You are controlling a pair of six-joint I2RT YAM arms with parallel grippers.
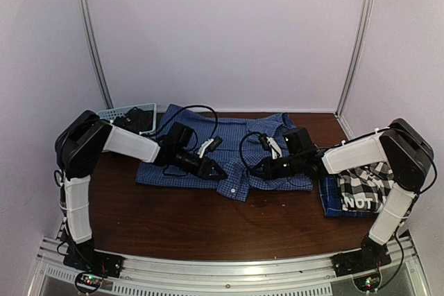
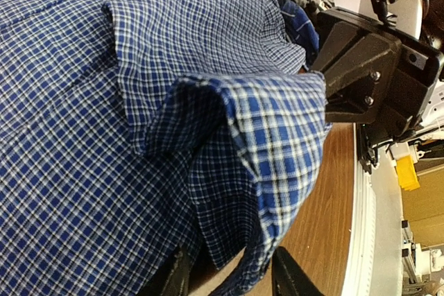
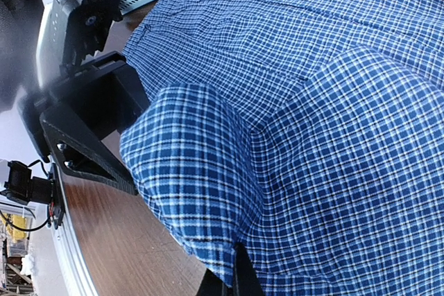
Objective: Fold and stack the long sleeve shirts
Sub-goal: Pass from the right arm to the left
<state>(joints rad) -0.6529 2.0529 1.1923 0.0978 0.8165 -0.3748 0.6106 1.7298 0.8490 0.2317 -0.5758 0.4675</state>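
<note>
Right gripper clamps the blue shirt at its sleeve; left gripper stands parted around it. First fold seems in hand; next, left must close before lifting.

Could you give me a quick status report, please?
Left gripper open, cloth between the fingers. Right gripper shut on blue shirt. Nothing blocking.

L arm, R arm: white links, blk joints, cables.

right claw tips — buried in blue check shirt | basket — partly behind left arm
</note>
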